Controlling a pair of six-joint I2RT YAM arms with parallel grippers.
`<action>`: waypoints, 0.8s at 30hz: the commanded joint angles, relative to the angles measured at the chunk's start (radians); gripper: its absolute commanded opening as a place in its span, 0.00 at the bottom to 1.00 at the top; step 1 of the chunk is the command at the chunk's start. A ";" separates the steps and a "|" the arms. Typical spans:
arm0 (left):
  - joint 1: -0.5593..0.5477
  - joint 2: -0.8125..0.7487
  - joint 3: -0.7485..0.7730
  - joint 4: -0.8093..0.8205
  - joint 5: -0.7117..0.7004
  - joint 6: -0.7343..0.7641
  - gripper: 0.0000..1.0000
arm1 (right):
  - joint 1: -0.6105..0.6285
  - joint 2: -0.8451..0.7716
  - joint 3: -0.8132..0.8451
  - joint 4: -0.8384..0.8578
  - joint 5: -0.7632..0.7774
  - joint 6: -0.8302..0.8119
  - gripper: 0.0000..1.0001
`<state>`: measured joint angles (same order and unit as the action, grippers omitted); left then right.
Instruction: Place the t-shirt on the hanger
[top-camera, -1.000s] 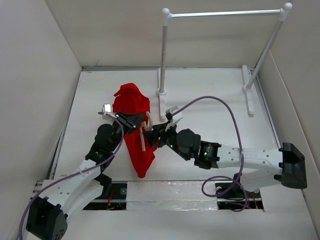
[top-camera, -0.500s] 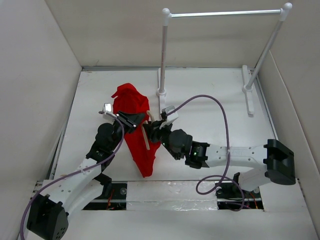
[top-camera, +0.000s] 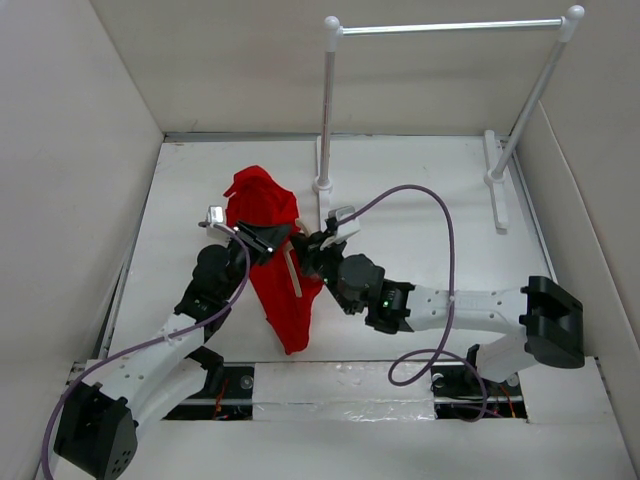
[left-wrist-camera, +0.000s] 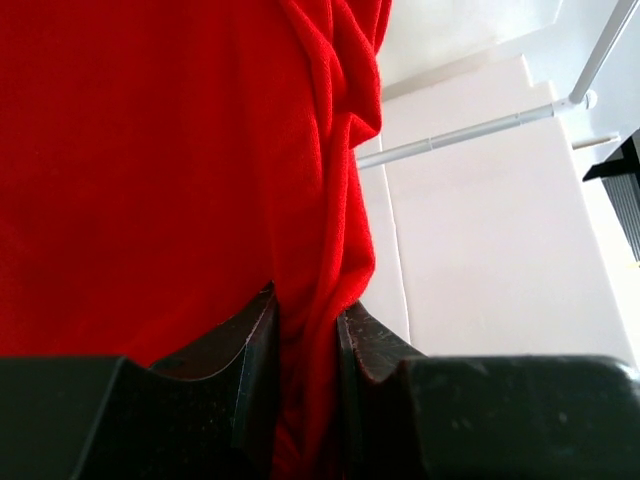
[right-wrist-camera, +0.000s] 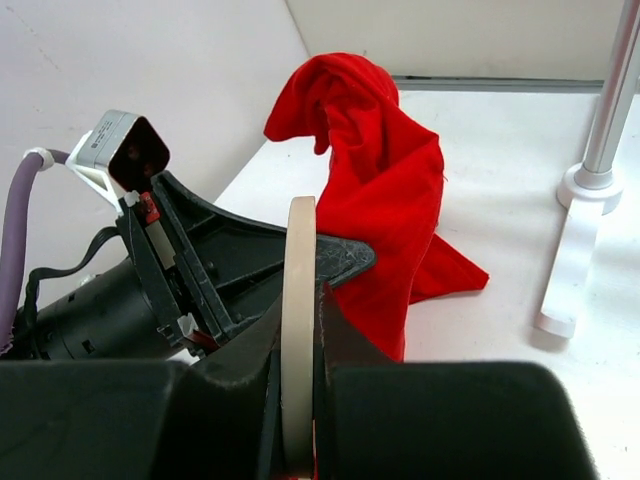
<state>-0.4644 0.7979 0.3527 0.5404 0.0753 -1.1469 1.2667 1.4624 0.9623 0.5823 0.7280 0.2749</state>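
Threading seemed in hand: overhead, the red t-shirt (top-camera: 270, 215) sat left of centre; left wrist view, the left gripper (left-wrist-camera: 307, 315) pinched a shirt fold; right wrist view, the right gripper (right-wrist-camera: 298, 330) clamped the beige hanger (right-wrist-camera: 300, 240), which next needed easing inside.

t-shirt (top-camera: 262, 205), centre-left of the top view: solid bright red, no print showing; hanger (right-wrist-camera: 299, 240) strip: plain beige. Left pincer (left-wrist-camera: 305, 310) and right pincer (right-wrist-camera: 298, 312): matte black; left arm (top-camera: 150, 360) and right arm (top-camera: 480, 310) white with black joints, cables (top-camera: 440, 215) purple, one green light dot on the right arm. Desk (top-camera: 420, 200) and walls (top-camera: 60, 200) white; rack (top-camera: 450, 27) at upper right has white feet and a silver rod.
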 joint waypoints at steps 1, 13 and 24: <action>-0.008 -0.022 0.032 0.128 0.018 -0.021 0.00 | -0.013 0.004 0.052 0.059 0.010 -0.006 0.00; 0.001 -0.091 0.293 -0.189 -0.282 0.327 0.63 | -0.073 -0.186 0.041 -0.190 -0.121 0.023 0.00; 0.012 0.121 0.460 -0.234 -0.485 0.377 0.68 | -0.082 -0.278 0.003 -0.262 -0.164 0.040 0.00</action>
<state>-0.4561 0.8532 0.7517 0.3092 -0.3492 -0.8082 1.1893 1.2247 0.9623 0.2848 0.5900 0.2970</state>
